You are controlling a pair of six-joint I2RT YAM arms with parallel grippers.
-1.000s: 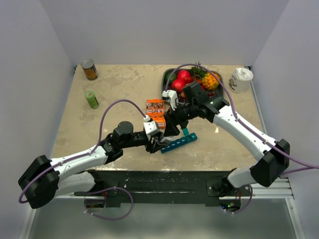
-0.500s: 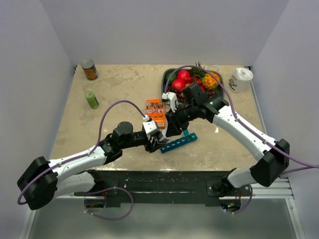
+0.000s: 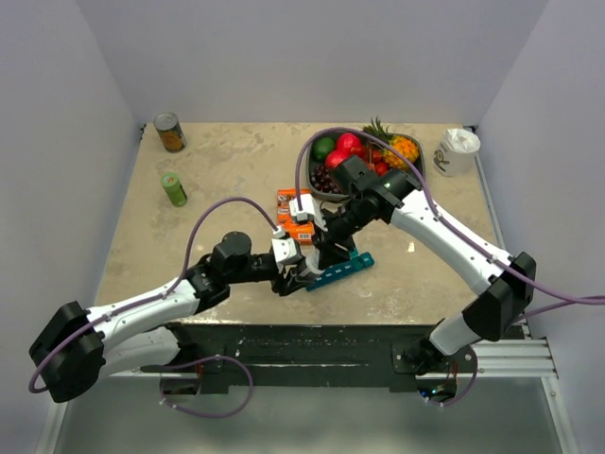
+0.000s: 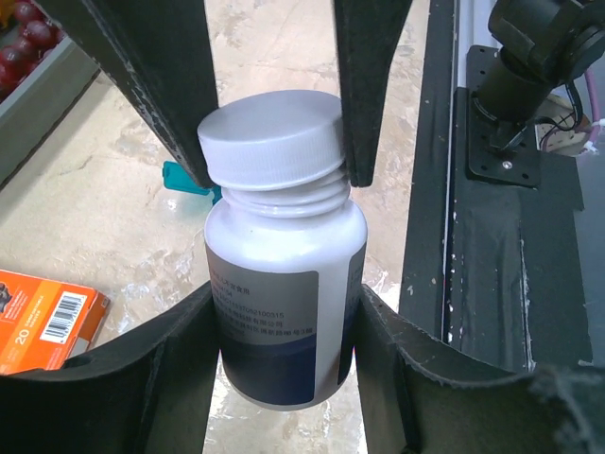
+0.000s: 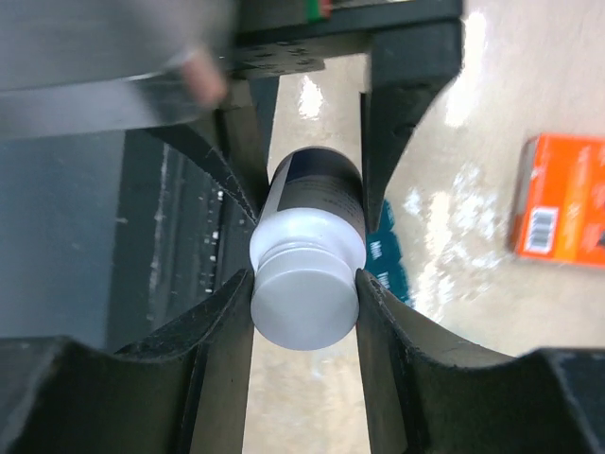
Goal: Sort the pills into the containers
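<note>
A small white bottle [image 4: 284, 284] with a blue-purple label and a white cap [image 5: 304, 301] hangs above the table between both grippers. My left gripper [image 4: 284, 307] is shut on the bottle's body. My right gripper [image 5: 302, 284] is shut on its cap. In the top view the two grippers meet, the left [image 3: 299, 275] and the right [image 3: 324, 255], just over the left end of the teal pill-organiser strip [image 3: 340, 270]. The strip also shows in the left wrist view [image 4: 180, 178] and in the right wrist view [image 5: 383, 257]. No pills are in view.
A flat orange box [image 3: 295, 212] lies just behind the grippers. A dark tray of fruit [image 3: 371, 157] stands at the back right, with a white cup [image 3: 458, 150] beside it. A tin can [image 3: 170, 132] and a green bottle [image 3: 174, 188] stand at the back left.
My right arm's wrist and elbow have swung left, uncovering more of the fruit tray. My right gripper has closed on the cap, while my left stays closed on the bottle over the strip's left end.
</note>
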